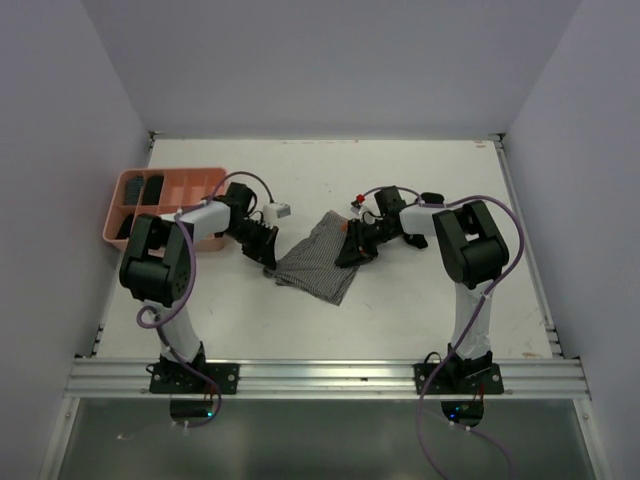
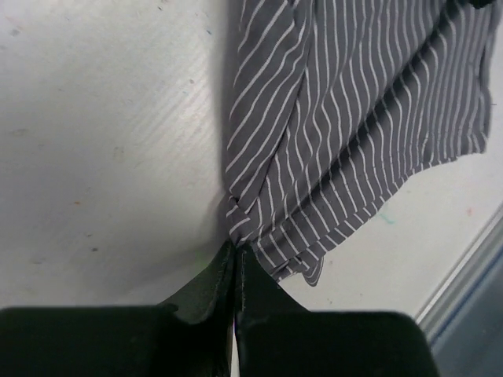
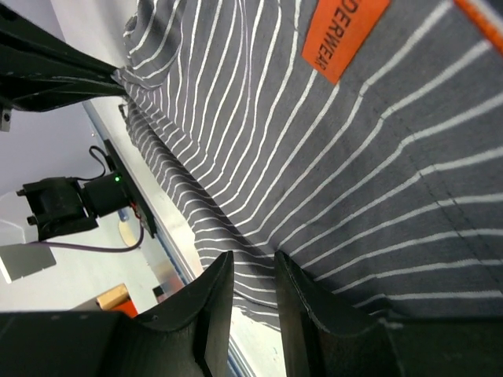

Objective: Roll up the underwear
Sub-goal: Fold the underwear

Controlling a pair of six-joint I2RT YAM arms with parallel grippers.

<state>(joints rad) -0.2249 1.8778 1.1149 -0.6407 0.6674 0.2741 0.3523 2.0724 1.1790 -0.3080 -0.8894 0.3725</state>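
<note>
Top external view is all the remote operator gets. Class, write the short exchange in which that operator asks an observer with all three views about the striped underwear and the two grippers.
Operator: From above I can't tell whether the left gripper has hold of the striped underwear.
Observer: The left wrist view shows its jaws shut on a gathered corner of the cloth.
Operator: And the right gripper?
Observer: The right wrist view shows the cloth not gripped by its jaws, which stand only slightly apart.
</note>
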